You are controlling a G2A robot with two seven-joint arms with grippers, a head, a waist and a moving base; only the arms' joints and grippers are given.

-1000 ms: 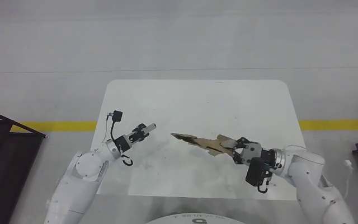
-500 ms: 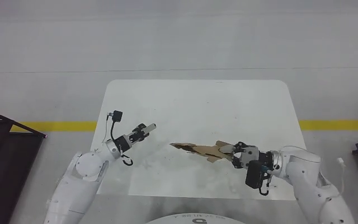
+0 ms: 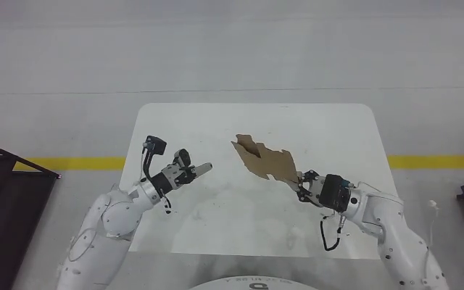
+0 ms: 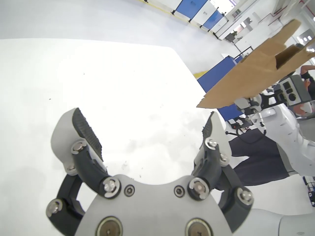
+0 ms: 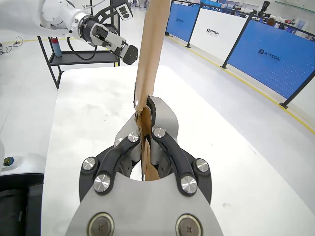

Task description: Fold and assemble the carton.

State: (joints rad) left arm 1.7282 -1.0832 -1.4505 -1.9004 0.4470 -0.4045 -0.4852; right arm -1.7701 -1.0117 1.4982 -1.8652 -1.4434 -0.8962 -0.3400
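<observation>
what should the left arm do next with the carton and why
Probably bring the left end effector across to the free end of the carton and close on it. It is open and empty, apart from the flat carton, which the right end effector grips at one end only; unfolding likely needs two grips.

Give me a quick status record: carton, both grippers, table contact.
carton: brown, still flattened, unassembled
carton position: held up in the air above the table, not resting on it
right gripper: shut on one end of the carton, the rest sticking out past the fingers
left gripper: open, empty, above the table
gap: left gripper apart from the carton, no contact
</observation>
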